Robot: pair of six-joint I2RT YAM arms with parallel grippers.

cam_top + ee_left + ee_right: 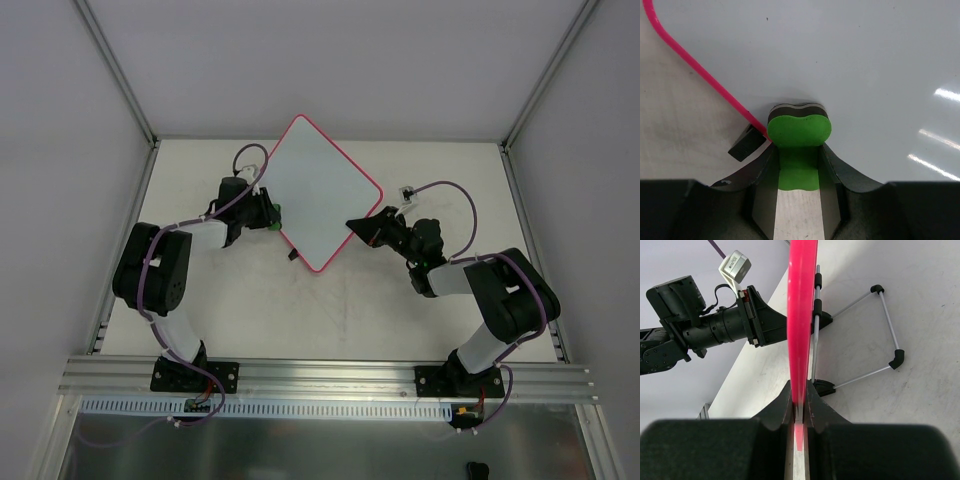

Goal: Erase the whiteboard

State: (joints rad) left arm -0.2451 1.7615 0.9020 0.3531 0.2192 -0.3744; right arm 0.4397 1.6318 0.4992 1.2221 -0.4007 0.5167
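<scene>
The whiteboard (pixel 325 195), white with a thin pink-red frame, stands turned like a diamond over the table's middle. No writing shows on its face (pixel 850 65). My right gripper (pixel 358 226) is shut on the board's right edge; in the right wrist view the pink frame (pixel 801 315) runs edge-on between the jaws of that gripper (pixel 799 395). My left gripper (pixel 272 215) is shut on a green bone-shaped eraser (pixel 799 131). The eraser's dark pad rests against the board just inside its lower-left frame, with the left gripper (pixel 798 150) right behind it.
A small black clip (pixel 746 142) sits on the board's frame beside the eraser, also visible from above (pixel 293 254). A thin wire stand (pixel 885 315) with black feet lies behind the board. Grey walls and metal posts (pixel 120 75) enclose the table.
</scene>
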